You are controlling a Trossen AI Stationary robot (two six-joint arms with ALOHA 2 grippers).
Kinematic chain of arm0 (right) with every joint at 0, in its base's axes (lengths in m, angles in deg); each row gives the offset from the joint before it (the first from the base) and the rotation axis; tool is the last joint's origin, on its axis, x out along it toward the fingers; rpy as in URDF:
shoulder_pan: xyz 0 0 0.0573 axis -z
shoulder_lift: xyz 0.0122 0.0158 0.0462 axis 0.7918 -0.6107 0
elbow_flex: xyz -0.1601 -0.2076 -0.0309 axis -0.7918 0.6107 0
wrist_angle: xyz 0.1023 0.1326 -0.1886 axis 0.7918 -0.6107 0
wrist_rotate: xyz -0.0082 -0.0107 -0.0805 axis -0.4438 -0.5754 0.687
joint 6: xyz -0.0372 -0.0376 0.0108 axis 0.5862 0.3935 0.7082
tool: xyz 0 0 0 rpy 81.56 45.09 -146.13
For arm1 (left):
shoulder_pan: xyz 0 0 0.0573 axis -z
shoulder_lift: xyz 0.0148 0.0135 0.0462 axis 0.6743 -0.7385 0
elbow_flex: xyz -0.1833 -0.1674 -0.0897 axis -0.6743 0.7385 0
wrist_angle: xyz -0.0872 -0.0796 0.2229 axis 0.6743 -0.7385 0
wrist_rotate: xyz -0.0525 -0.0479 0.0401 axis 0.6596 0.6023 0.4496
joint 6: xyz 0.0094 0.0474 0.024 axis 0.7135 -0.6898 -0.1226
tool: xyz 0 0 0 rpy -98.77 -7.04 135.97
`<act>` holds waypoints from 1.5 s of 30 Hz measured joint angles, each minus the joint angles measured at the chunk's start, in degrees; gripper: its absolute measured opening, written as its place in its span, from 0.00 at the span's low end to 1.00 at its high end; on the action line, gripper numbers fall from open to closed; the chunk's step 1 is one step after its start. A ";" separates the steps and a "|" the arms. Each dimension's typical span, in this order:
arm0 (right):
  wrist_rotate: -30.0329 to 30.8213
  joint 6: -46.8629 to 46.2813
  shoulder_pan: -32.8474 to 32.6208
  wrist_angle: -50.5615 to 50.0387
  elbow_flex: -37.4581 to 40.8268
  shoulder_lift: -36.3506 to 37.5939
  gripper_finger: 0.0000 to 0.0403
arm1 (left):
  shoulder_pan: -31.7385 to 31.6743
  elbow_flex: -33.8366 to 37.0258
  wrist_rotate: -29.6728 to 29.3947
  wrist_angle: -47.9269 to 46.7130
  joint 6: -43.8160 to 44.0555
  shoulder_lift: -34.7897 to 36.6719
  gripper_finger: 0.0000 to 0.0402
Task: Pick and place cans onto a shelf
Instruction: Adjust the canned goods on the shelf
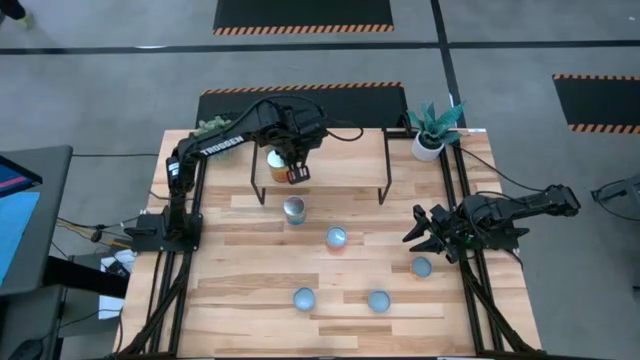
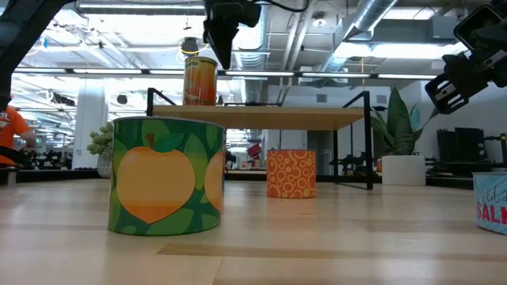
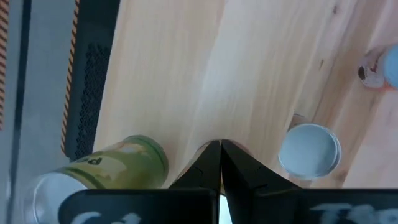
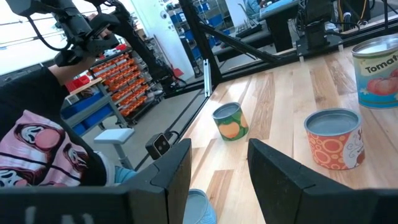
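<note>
Nearest the low camera stands a green can [image 2: 168, 176] with an orange fruit on its label, upright on the tabletop [image 1: 240, 320]; behind it an orange patterned can [image 2: 291, 173] stands in front of the shelf [image 2: 261, 117], and the edge of a blue-labelled can [image 2: 493, 202] shows at 3 o'clock.

My left gripper [image 1: 297, 172] hangs over the shelf's left part, its 2 fingers [image 3: 208, 163] pressed shut together with nothing between them. Just beside it, at its 11 o'clock in the overhead view, 1 yellow-and-green can [image 1: 276, 160] stands upright on the shelf board, apart from my fingers. In my left wrist camera that can [image 3: 106, 171] sits close by my fingertips, and a pale-topped can [image 3: 310, 150] stands below on the table.

My right gripper [image 1: 420, 232] waits at the table's 3 o'clock edge with its fingers [image 4: 283, 174] part open and empty.

From overhead I count 5 cans on the table: a silver-topped one [image 1: 294, 209] in front of the shelf, a pale blue top [image 1: 336, 238] near the middle, 1 [image 1: 421, 267] just beside my right gripper, and 2 [image 1: 304, 298] [image 1: 378, 300] toward 6 o'clock, well apart from each other. A white plant pot [image 1: 428, 146] stands at the 1 o'clock corner.
</note>
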 joint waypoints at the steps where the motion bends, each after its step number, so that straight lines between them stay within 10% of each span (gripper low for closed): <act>1: 0.00 0.00 0.00 0.00 0.00 0.00 0.45 | 0.15 0.00 0.00 0.00 -1.16 0.09 0.00; 13: 0.00 -0.17 0.00 0.00 0.00 0.00 0.45 | 1.01 2.22 1.15 0.21 -1.39 11.36 0.00; 24: -0.15 -0.17 0.00 0.00 0.00 0.00 0.45 | 6.06 27.51 -0.15 18.62 1.75 31.88 0.00; 45: -0.15 -0.17 -0.02 0.00 0.00 0.00 0.45 | 1.00 30.95 -0.44 26.75 -12.10 21.46 0.00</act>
